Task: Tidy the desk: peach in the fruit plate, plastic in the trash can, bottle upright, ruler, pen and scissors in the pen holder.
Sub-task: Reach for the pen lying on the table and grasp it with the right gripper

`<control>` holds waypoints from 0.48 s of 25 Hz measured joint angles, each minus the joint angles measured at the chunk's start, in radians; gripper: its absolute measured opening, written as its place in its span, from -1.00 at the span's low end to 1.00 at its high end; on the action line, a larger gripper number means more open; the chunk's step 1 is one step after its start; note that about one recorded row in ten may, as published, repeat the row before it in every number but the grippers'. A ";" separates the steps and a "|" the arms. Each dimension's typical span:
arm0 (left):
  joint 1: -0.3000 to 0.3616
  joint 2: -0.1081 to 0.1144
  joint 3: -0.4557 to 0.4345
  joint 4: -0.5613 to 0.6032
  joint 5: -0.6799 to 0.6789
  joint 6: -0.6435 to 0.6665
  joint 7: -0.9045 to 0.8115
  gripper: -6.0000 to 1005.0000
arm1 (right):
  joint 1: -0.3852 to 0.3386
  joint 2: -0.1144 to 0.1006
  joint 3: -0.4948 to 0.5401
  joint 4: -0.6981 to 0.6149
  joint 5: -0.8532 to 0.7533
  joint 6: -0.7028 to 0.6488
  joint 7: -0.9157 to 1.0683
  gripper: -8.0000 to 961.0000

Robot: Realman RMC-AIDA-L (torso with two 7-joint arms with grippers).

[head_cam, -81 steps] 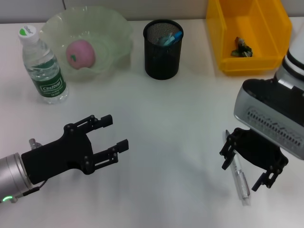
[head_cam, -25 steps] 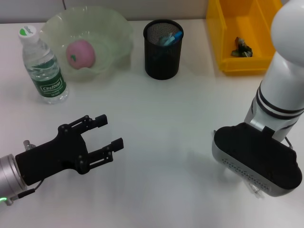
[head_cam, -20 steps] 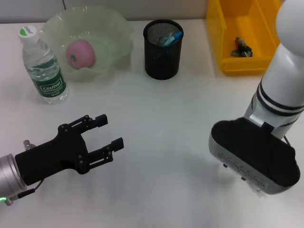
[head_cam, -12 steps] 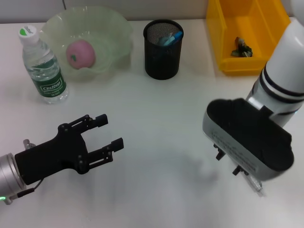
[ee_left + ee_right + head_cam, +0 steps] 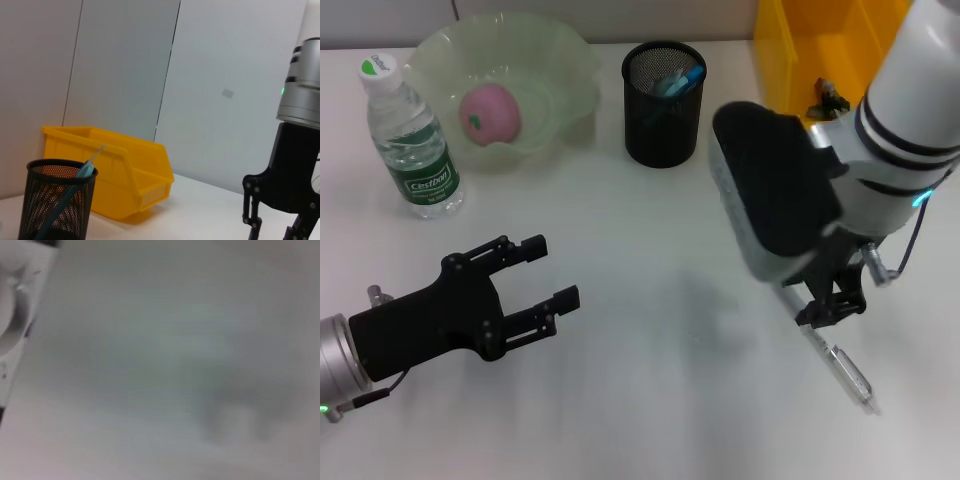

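On the white tabletop (image 5: pixel 650 230), the right gripper (image 5: pixel 832 300) is above the pen (image 5: pixel 840 365), which trails away from the holder (image 5: pixel 663 102); the left gripper (image 5: pixel 545 280) hangs open.

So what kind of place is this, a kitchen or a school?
More like an office desk, probably set up for testing a robot: a white table with a black mesh pen holder, a yellow storage bin and a pen, all against plain white walls.
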 joint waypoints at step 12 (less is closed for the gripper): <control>-0.001 0.011 0.003 0.003 0.000 0.003 0.000 0.50 | 0.062 0.002 -0.057 0.121 -0.019 0.000 0.553 -0.15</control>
